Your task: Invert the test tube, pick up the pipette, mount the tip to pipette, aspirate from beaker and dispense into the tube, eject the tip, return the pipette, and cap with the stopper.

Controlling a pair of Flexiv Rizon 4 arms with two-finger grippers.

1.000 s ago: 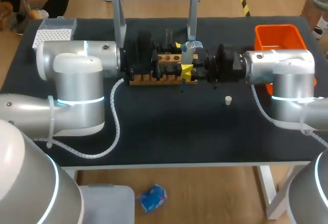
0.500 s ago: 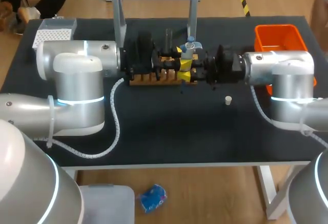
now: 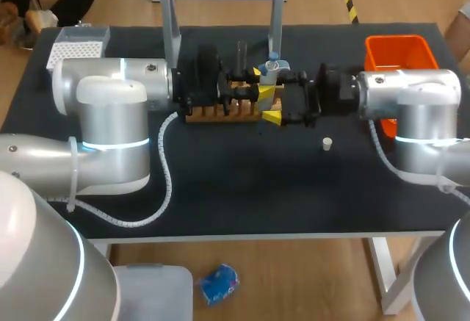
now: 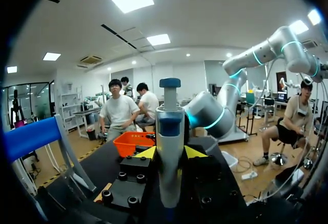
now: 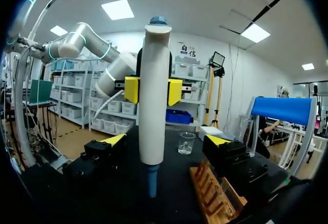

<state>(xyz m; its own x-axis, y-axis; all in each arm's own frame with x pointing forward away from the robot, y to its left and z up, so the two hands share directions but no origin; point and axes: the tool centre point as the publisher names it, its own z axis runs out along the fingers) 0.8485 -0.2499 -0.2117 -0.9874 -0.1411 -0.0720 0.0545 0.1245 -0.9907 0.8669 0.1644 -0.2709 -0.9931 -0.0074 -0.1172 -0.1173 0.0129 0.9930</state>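
while the left gripper point(image 4: 170, 153) is clamped tight on the upright pipette point(image 4: 169, 131) by the right end of the wooden rack point(image 3: 220, 112), the right gripper point(image 5: 165, 141) has its fingers wide either side of it, not touching. stopper point(image 3: 327, 143) lies nearer, further right.

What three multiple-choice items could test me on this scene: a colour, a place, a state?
1. What colour is the bin? A blue; B green; C orange.
2. Where lies the stopper? A in the bin; B on the bare table; C on the rack.
3. How is the right gripper by the pipette? A open; B shut on the pipette; C shut on the stopper.
Key: 1 C, its walls are orange. 2 B, it lies alone on the dark top. 3 A, its fingers stand clear while the left gripper holds the pipette.
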